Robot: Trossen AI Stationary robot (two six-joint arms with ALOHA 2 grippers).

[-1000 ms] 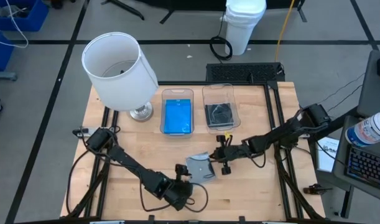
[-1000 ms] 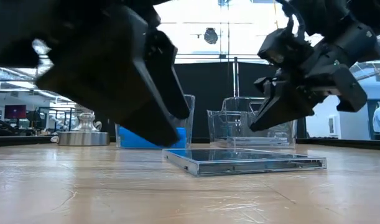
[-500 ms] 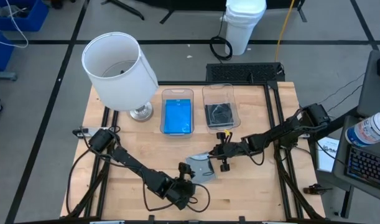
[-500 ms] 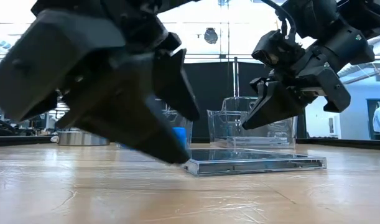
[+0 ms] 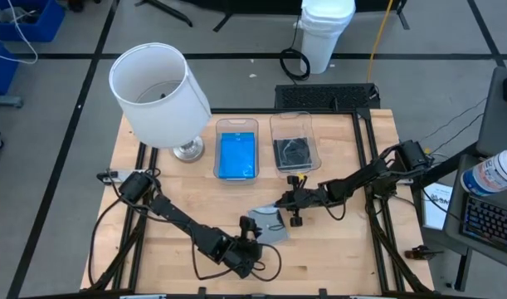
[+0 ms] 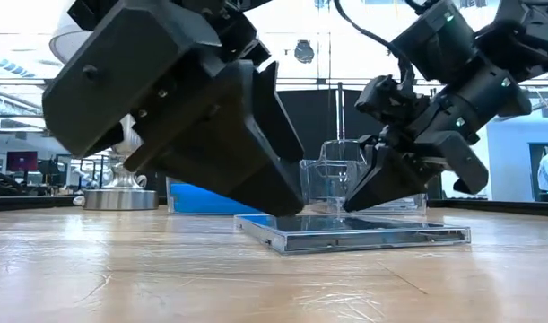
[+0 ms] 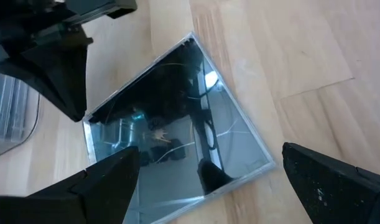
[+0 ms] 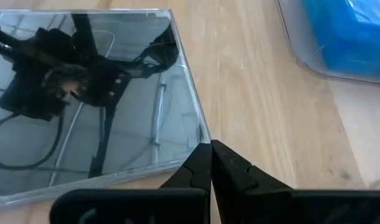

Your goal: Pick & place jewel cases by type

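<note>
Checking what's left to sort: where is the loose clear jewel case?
In the high view, the clear jewel case lies flat on the table, front of centre, between both grippers, nearer than the bins.

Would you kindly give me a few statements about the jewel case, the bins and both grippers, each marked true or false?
1. The clear jewel case lies flat on the table. True.
2. The right gripper is wide open. False: it is shut, its tip at the case's corner.
3. The left gripper is open around the case. True.
4. The blue cases are in the bin on the right. False: in the left bin.
</note>
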